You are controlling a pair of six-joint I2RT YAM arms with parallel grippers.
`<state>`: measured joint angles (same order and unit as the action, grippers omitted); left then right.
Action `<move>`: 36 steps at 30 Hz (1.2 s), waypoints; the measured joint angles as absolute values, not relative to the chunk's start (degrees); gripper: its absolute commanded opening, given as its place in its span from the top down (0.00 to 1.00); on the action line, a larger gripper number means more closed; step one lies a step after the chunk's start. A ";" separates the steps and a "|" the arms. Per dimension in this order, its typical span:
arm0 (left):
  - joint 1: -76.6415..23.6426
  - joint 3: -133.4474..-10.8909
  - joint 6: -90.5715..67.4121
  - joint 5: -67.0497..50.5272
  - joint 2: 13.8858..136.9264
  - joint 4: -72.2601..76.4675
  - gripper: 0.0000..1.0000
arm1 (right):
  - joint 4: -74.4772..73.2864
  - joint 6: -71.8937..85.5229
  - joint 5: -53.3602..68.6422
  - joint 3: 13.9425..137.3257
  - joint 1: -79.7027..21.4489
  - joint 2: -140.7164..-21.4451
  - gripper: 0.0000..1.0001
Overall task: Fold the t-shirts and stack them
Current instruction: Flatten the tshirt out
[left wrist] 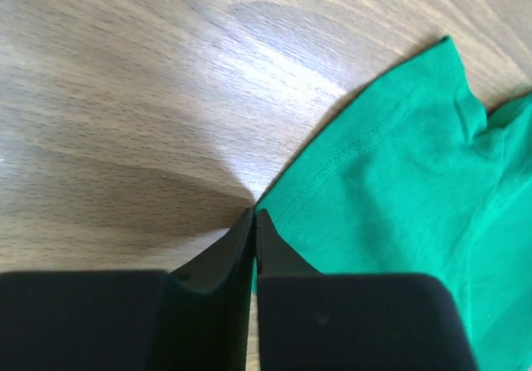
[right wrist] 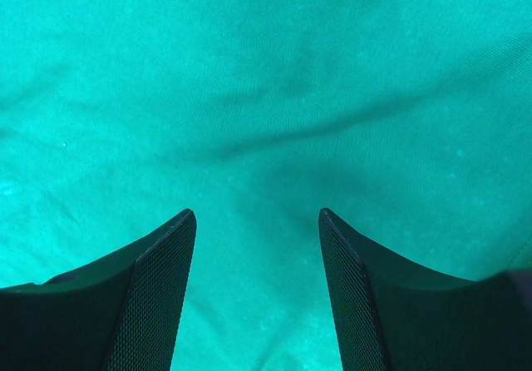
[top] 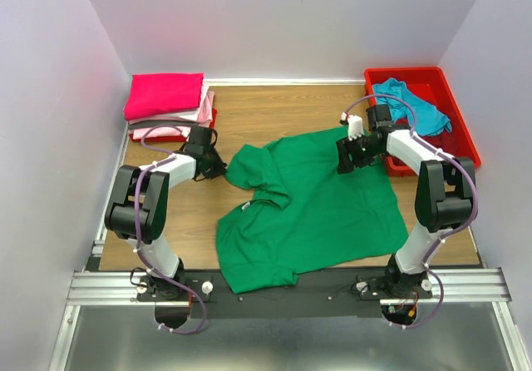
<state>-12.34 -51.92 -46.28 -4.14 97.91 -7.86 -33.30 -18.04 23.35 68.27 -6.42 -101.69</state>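
- Top view: the green tee [top: 316, 205] lies rumpled and unfolded in the middle of the surface [top: 283, 113], with one sleeve pointing toward the left arm.
- The left fingers [top: 218, 170] sit low at that sleeve's tip, but from up here their gap is hidden.
- The left wrist view fills that in. The left fingers [left wrist: 220, 263] are pressed together to a thin slit. Their tips are right on the sleeve hem of the tee [left wrist: 399, 188], with bare wood [left wrist: 125, 96] to the left. I cannot tell whether cloth is caught between them.
- Top view again: the right fingers [top: 349, 150] are over the tee's far right part, near the bin [top: 416, 75].
- Right wrist view: the right fingers [right wrist: 158, 288] are spread wide, and creased green cloth [right wrist: 266, 80] fills everything between and beyond them.
- Only the top view shows the rest. A folded stack sits in the far-left corner, with a hot pink tee [top: 164, 94] on top, a light pink tee [top: 205, 106] under it and a dark red edge [top: 213, 123] lowest. A teal tee [top: 416, 109] is heaped in the bin.
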 measured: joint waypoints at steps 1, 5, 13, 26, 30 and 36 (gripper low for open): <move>-12.32 -51.88 -45.76 -4.49 97.89 -7.84 0.94 | -33.32 -18.04 23.40 68.27 -6.33 -101.69 0.32; -12.32 -51.83 -43.42 -4.91 97.14 -8.97 0.99 | -33.32 -18.04 23.44 68.27 -6.07 -101.69 0.32; -11.33 -52.60 -37.06 -5.50 91.64 -11.11 0.88 | -33.30 -18.04 23.44 68.27 -5.89 -101.69 0.32; -8.51 -49.98 -30.72 -11.11 85.25 -9.04 0.53 | -33.30 -18.06 23.62 68.27 -5.89 -101.69 0.32; -8.19 -44.42 -34.20 -12.95 84.14 -8.58 0.60 | -33.32 -18.06 23.64 68.27 -5.87 -101.69 0.32; -8.21 -39.90 -39.07 -15.35 86.56 -8.03 0.60 | -33.32 -18.06 23.66 68.27 -5.87 -101.67 0.32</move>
<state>-8.21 -39.90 -39.07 -15.35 86.56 -8.03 -33.32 -18.06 23.66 68.27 -5.87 -101.67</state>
